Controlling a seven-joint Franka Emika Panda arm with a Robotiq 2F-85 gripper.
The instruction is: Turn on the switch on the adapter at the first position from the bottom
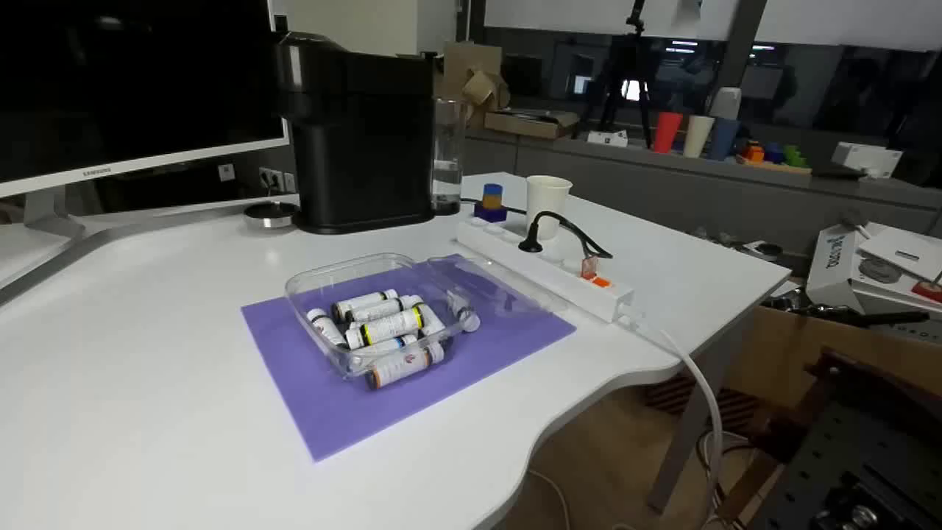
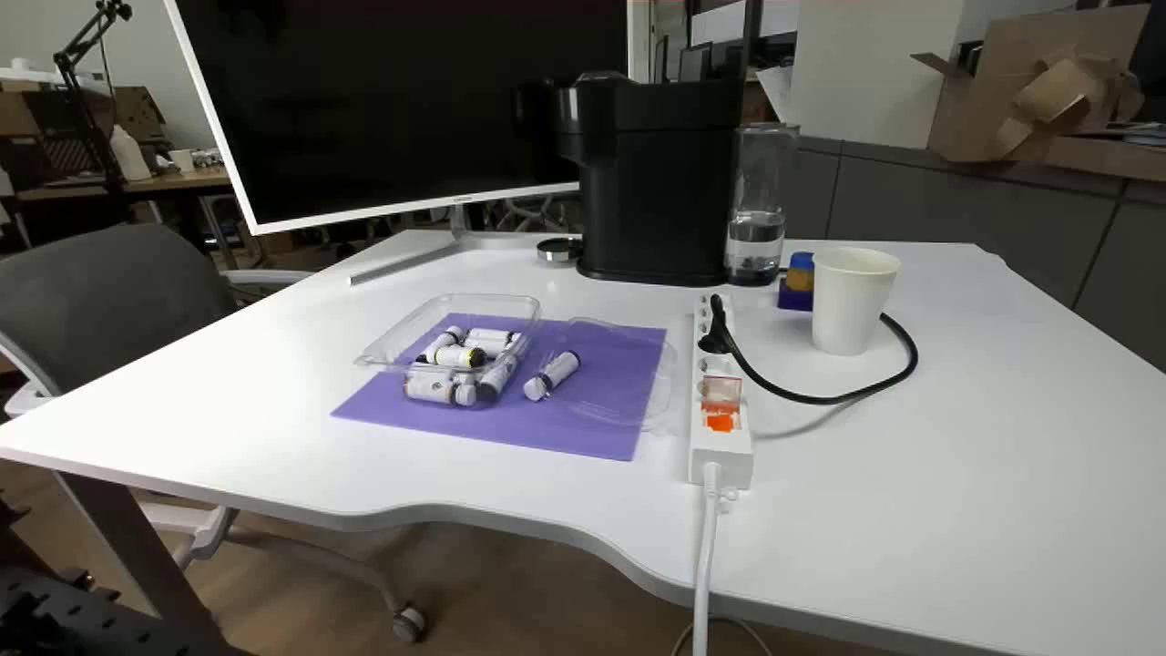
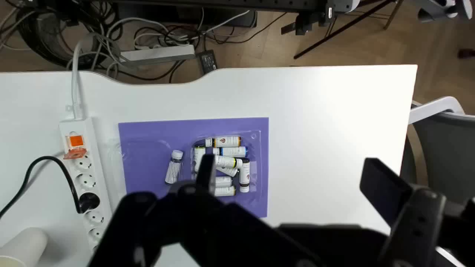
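Evidently the press lay ahead: in the wrist view the gripper had its jaws spread wide, nothing gripped, well apart from the adapter. That lay on the table at nine o'clock from the purple sheet, its white cord leaving towards twelve, presumably for a straight drop off the edge. A raised reddish flap seemed meant to bare the orange switch.
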